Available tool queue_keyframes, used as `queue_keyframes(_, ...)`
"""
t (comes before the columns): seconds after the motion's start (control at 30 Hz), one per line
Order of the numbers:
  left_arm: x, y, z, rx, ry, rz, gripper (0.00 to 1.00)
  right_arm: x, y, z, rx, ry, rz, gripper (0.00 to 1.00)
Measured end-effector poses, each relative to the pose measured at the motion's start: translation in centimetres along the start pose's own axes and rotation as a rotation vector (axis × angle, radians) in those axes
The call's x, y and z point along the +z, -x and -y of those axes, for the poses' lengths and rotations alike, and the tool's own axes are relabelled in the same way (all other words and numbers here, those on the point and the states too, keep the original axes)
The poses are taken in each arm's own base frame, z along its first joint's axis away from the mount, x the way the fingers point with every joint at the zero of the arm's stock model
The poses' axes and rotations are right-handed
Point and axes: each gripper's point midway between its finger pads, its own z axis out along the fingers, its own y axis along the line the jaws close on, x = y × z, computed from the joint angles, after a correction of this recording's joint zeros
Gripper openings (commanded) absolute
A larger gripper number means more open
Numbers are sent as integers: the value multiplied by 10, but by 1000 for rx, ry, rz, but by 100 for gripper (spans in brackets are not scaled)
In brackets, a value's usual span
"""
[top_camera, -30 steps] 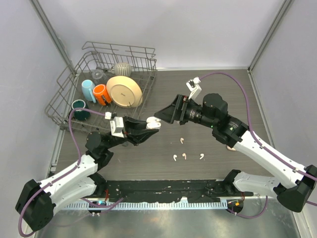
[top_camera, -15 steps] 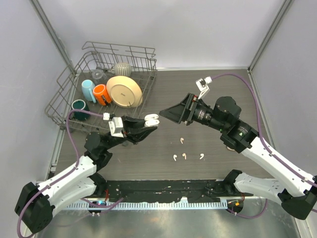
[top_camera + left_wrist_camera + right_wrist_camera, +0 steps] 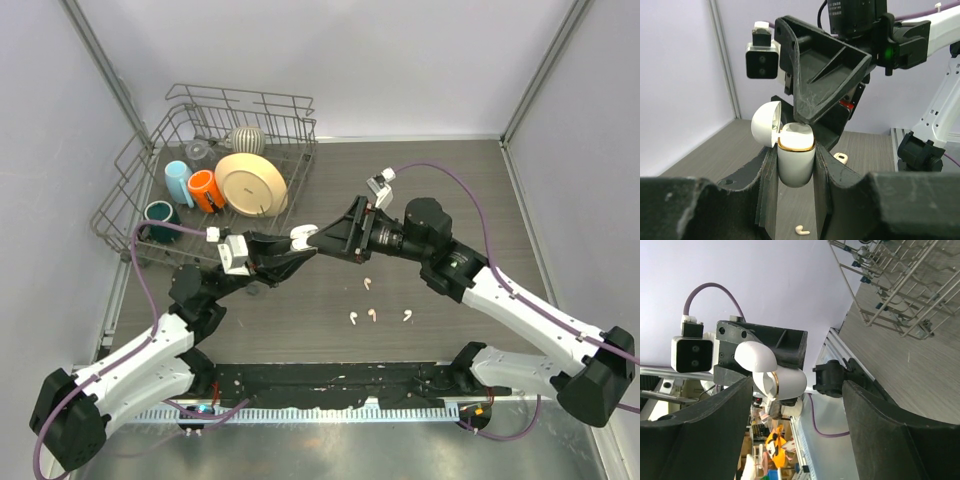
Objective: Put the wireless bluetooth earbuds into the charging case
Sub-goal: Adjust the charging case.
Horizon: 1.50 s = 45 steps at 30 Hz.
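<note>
My left gripper (image 3: 298, 250) is shut on a white charging case (image 3: 300, 237) with a gold rim. It holds the case above the table, lid open. In the left wrist view the case (image 3: 796, 161) sits upright between my fingers (image 3: 832, 170). My right gripper (image 3: 322, 238) is open and empty, its tips just right of the case. In the right wrist view the case (image 3: 787, 382) shows between my wide-apart fingers (image 3: 880, 425). Several tiny white earbuds lie on the table: one (image 3: 367, 283) alone, three in a row (image 3: 373, 316). One shows below the case in the left wrist view (image 3: 801, 230).
A wire dish rack (image 3: 130, 200) stands at the back left with a cream plate (image 3: 250, 183), an orange cup (image 3: 203, 190), a blue cup (image 3: 178, 182) and a teal cup (image 3: 158, 213). Walls close in on both sides.
My right gripper drew back to the right, then came left again to the case. My left gripper carried the case slightly left and up.
</note>
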Motion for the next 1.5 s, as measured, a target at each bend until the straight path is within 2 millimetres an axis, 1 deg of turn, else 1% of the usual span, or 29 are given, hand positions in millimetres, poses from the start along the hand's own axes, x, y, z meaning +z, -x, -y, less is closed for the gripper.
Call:
queue_keyframes(0.07,1,1,0,3,0,2,0,3,-1,0,22,15,-5,74)
queue_keyframes(0.1,1,1,0,2,-1,1,0,4,-2,0,33,25,-8,72)
queue_keyframes(0.13,1,1,0,2,-2,1,0,5,-2,-1,42,35,-9,64)
queue_keyframes(0.23,1,2,0,3,-3,1,0,9,-3,-3,70,67,-16,54)
queue_keyframes(0.3,1,2,0,3,-3,1,0,11,-3,-5,89,87,-21,51)
queue_keyframes(0.33,1,2,0,2,-3,-1,0,11,-3,-8,97,101,-23,45)
queue_keyframes(0.4,2,1,-1,1,-2,-3,0,11,-3,-12,108,122,-28,37)
queue_keyframes(0.43,3,3,-1,3,-3,0,0,10,-3,-13,114,126,-27,31)
queue_keyframes(0.5,4,6,-1,8,-4,5,2,10,-2,-15,121,139,-27,21)
queue_keyframes(0.53,5,8,-1,8,-4,6,3,9,-1,-17,124,145,-26,12)
queue_keyframes(0.57,6,9,-2,9,-4,9,5,9,0,-18,125,150,-25,7)
queue_keyframes(0.63,6,10,-2,11,-3,11,10,9,0,-20,128,157,-24,1)
queue_keyframes(0.7,6,10,-2,10,-1,11,11,9,0,-19,132,163,-22,1)
queue_keyframes(0.9,6,8,-3,2,5,4,22,9,0,-16,156,192,-3,1)
queue_keyframes(0.93,6,8,-4,1,8,3,25,9,0,-16,158,194,2,1)
queue_keyframes(1.3,6,8,-6,-5,24,7,32,8,3,-16,158,203,19,1)
queue_keyframes(1.5,6,9,-6,-13,26,9,40,8,3,-17,150,206,26,1)
